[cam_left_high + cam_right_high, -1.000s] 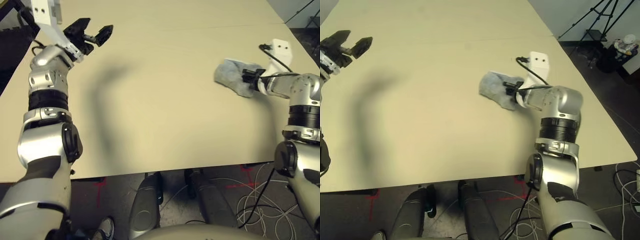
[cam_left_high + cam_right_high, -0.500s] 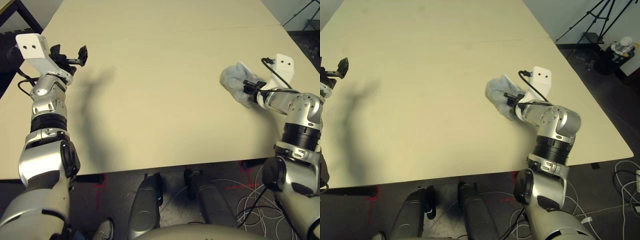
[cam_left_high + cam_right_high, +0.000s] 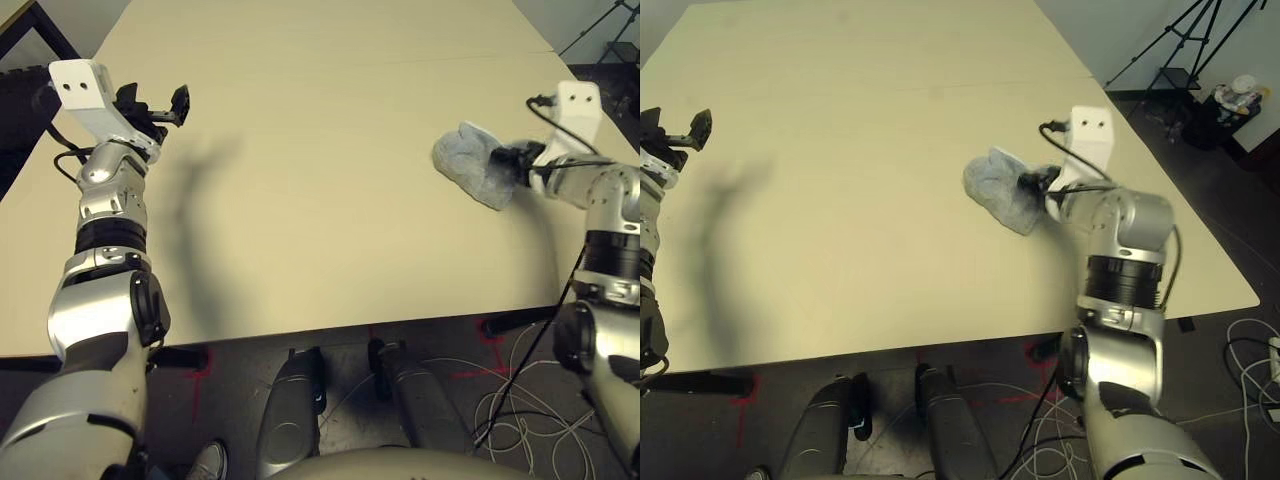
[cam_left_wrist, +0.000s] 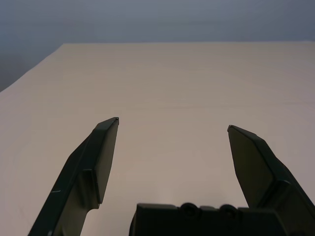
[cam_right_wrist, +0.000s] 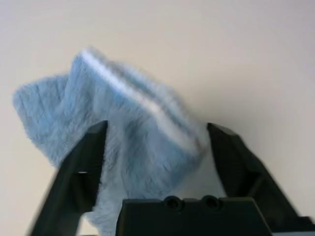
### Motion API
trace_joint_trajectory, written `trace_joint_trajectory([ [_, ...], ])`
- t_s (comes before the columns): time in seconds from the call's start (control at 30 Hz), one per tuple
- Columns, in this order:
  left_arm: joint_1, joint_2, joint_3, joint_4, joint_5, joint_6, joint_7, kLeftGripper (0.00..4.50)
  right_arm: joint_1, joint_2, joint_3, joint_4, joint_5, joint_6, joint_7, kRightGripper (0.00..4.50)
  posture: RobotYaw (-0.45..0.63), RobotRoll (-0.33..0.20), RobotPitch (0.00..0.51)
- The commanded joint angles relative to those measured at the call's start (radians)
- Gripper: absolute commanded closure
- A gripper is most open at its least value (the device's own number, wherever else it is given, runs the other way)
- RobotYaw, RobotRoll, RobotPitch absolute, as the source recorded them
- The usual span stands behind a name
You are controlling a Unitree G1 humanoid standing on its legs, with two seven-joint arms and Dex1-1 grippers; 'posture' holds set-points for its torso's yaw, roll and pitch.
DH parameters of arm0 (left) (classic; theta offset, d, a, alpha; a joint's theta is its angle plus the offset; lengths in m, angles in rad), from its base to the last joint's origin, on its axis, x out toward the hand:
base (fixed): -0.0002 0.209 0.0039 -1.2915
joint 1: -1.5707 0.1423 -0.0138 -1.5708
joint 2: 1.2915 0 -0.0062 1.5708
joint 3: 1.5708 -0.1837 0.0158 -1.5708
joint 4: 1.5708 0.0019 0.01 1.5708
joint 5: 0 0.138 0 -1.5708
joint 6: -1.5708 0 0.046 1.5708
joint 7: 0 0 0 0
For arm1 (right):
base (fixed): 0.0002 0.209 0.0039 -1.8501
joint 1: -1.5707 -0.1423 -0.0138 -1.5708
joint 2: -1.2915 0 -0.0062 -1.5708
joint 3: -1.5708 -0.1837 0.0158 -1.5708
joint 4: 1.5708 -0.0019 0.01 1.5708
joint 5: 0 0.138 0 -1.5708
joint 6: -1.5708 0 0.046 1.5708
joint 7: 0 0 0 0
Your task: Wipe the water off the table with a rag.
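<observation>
So the rag (image 3: 470, 166) is sitting crumpled on the desk (image 3: 330, 180) over toward the right edge, roughly midway along that edge, a bit in from it. It's a fuzzy light grey-blue lump with a paler folded ridge running across the top. The right gripper (image 5: 157, 142) is right at it: in the right wrist view the two black fingers (image 5: 81, 162) stand spread wide on either side of the cloth, with the rag bunched up in the space between them. The jaws aren't pinching it, there's visible slack on both sides, so the gripper is open around the rag rather than clamped on it. From the head views the rag's near-right end is tucked up against the gripper's tip (image 3: 1037, 181), and the rest of the cloth spreads away from it toward the middle of the desk.

The left gripper (image 4: 172, 130) is way over by the left edge, well apart from the rag, raised above the surface with its shadow falling on the desk beside it. Its fingers are spread wide too, nothing between them but bare tabletop.

Can't make out any water droplets on the desk from these shots.
</observation>
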Motion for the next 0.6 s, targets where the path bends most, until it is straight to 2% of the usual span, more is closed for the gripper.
trace_joint_trajectory([
  [0.03,0.007,-0.020,-0.003,0.008,0.009,-0.019,0.010,0.00,-0.052,-0.061,-0.007,0.211,-0.043,-0.251,0.102,0.03,-0.02,0.000,0.193],
  [0.17,0.009,-0.047,-0.006,0.017,0.020,-0.046,0.055,0.00,-0.034,-0.023,0.018,0.518,-0.132,-0.877,0.239,0.03,-0.02,0.000,0.191],
  [0.27,0.014,-0.069,-0.011,0.021,0.029,-0.060,0.095,0.00,-0.076,-0.008,0.016,0.761,-0.176,-1.143,0.273,0.03,-0.02,0.000,0.190],
  [0.4,0.005,-0.086,0.019,0.031,0.009,-0.042,0.150,0.00,-0.115,-0.004,0.031,0.956,-0.230,-1.316,0.291,0.03,-0.03,0.000,0.184],
  [0.6,-0.005,-0.090,0.015,0.037,0.015,-0.041,0.166,0.00,-0.152,0.000,0.024,1.047,-0.260,-1.400,0.284,0.03,-0.03,0.000,0.170],
])
